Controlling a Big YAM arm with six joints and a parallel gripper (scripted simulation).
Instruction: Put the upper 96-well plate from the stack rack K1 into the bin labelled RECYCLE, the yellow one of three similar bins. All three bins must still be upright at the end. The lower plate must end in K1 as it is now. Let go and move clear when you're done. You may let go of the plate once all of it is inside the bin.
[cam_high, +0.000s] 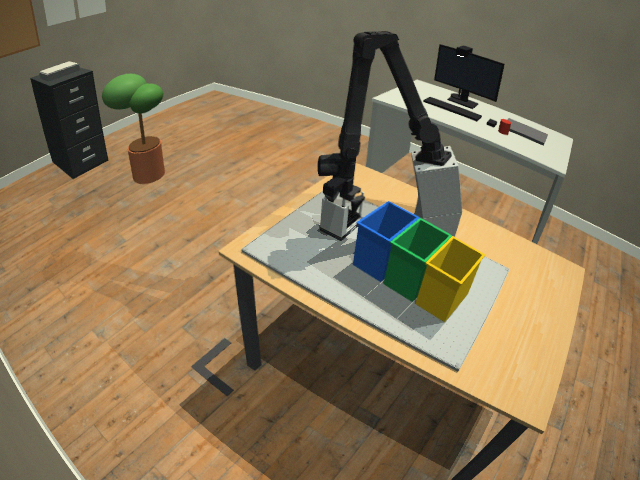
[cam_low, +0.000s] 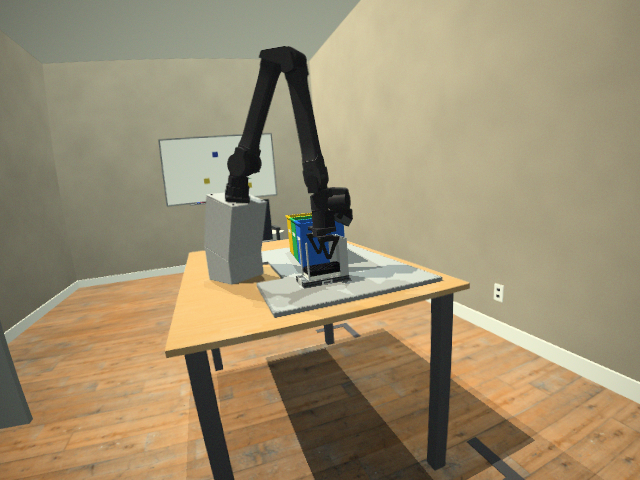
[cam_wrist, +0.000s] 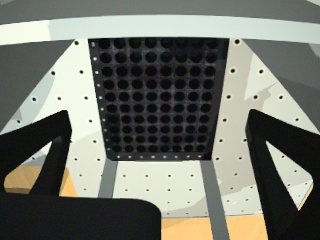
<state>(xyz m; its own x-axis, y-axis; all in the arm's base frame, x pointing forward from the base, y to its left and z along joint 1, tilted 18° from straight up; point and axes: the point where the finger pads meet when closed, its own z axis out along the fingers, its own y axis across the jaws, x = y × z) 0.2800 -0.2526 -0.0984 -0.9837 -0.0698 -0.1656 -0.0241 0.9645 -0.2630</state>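
Note:
The stack rack K1 (cam_high: 332, 219) (cam_low: 342, 252) (cam_wrist: 160, 27) stands on the grey perforated mat (cam_high: 465, 330) at its far left corner. The upper 96-well plate (cam_wrist: 159, 96) (cam_low: 321, 268) is black and lies flat in the rack; the lower plate is hidden beneath it. My gripper (cam_high: 345, 202) (cam_low: 323, 251) (cam_wrist: 158, 119) is open wide, pointing down into the rack, with a finger on each side of the plate and just above it. The yellow bin (cam_high: 445, 289) (cam_low: 290, 231) stands upright at the right end of a row with the green bin (cam_high: 408, 268) and the blue bin (cam_high: 373, 249) (cam_low: 338, 230).
The blue bin stands right beside the rack. The arm's grey pedestal (cam_high: 437, 191) (cam_low: 232, 242) stands behind the bins on the wooden table (cam_high: 537, 320).

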